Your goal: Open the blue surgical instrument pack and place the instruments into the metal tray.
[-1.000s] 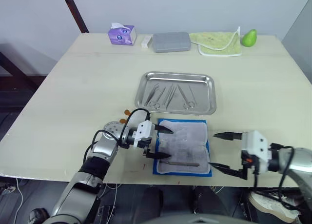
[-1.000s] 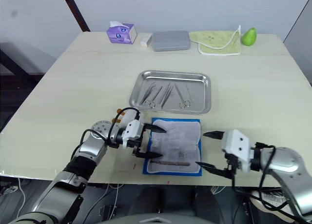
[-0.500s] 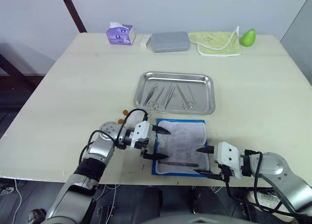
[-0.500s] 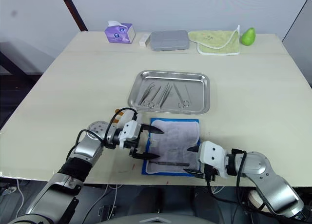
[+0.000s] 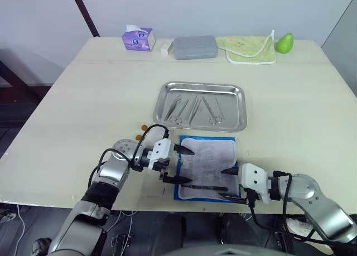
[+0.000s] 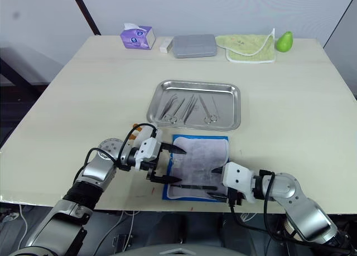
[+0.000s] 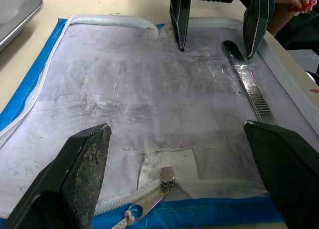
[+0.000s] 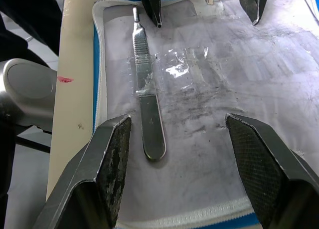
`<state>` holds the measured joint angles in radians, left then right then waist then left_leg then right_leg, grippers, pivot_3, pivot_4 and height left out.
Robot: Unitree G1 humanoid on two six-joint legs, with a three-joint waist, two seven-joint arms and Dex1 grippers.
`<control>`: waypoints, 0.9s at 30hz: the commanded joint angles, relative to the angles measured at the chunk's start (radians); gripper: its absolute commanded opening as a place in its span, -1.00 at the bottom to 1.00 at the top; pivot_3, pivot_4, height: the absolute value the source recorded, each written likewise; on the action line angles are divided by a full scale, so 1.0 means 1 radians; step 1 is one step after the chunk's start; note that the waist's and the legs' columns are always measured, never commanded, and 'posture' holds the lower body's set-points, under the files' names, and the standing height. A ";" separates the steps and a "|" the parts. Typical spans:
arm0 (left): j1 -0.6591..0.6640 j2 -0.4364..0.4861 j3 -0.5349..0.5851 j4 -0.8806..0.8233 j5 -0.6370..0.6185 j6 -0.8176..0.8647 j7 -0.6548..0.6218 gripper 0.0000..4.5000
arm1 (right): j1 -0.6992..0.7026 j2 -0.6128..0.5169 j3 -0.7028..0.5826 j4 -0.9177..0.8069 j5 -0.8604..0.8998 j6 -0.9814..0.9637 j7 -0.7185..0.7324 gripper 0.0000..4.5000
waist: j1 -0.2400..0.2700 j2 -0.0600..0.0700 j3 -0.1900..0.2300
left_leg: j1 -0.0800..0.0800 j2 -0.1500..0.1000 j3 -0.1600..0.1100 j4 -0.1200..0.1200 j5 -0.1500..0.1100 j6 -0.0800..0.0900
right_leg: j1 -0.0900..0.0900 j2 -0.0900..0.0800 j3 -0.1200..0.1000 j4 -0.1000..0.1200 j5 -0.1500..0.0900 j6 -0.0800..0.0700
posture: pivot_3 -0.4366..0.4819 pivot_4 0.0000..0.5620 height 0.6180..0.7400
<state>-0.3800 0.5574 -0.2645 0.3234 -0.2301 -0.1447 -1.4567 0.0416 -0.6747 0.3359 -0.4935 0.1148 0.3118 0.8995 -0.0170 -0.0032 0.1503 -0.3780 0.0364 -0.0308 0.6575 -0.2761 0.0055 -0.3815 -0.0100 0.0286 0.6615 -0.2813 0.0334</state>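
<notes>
The metal tray [image 5: 202, 106] holds several instruments [image 5: 195, 110]; one scalpel handle [image 8: 147, 109] lies in the unzipped blue surgical instrument pack [image 5: 207, 167], between the spread-fingered left gripper [image 5: 181, 164] at 9 o'clock and right gripper [image 5: 227, 184] at 3 o'clock.

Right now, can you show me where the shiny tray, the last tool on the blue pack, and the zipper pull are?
metal tray [image 5: 242, 107], left eye view, right rim.
scalpel handle [image 8: 151, 124], right wrist view, flat end.
zipper pull [image 7: 167, 175], left wrist view, slider.

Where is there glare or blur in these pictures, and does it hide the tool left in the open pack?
Right wrist view: a bright glare patch on the pack's lining beside the last instrument, which stays readable; the near fingertips are soft. Left wrist view: similar sheen by the tool, near fingers blurred. Left eye view: the metal tray gleams, though the instruments in it remain distinguishable.
</notes>
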 commanded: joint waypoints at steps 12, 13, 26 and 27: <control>0.032 0.010 -0.028 0.069 0.047 -0.001 -0.002 1.00 | 0.039 0.019 0.048 0.100 -0.033 -0.060 -0.015 0.42 | 0.000 -0.003 -0.003 | 0.001 0.000 0.000 0.000 0.000 0.000 | 0.000 0.000 0.000 0.001 0.002 -0.003 | -0.05 -0.47 1.00; 0.032 0.009 -0.028 0.073 0.048 -0.004 -0.002 1.00 | 0.041 0.018 0.045 0.108 -0.034 -0.066 -0.016 0.42 | 0.000 -0.003 -0.003 | 0.001 0.000 0.000 0.000 0.000 0.000 | 0.000 0.000 0.000 0.001 0.002 -0.004 | -0.05 -0.47 1.00; 0.042 0.007 -0.032 0.082 0.049 -0.026 0.001 1.00 | 0.034 -0.002 0.059 0.154 -0.054 -0.066 -0.005 -0.99 | 0.000 -0.005 -0.006 | 0.006 0.001 0.003 0.000 0.000 0.000 | 0.004 0.000 0.001 0.001 0.000 -0.001 | -0.05 -0.47 1.00; 0.042 0.006 -0.032 0.083 0.050 -0.026 0.001 1.00 | 0.030 -0.004 0.059 0.150 -0.055 -0.064 -0.004 -0.99 | 0.000 -0.005 -0.007 | 0.006 0.001 0.002 0.000 0.000 0.000 | 0.004 0.000 0.002 0.001 0.000 -0.001 | -0.05 -0.47 1.00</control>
<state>-0.3781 0.5523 -0.2646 0.3608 -0.2299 -0.1825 -1.4520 0.0583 -0.6516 0.3847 -0.4125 0.1141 0.2120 0.9048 -0.0170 -0.0086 0.1437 -0.3719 0.0370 -0.0284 0.6575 -0.2761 0.0055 -0.3772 -0.0096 0.0306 0.6626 -0.2810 0.0327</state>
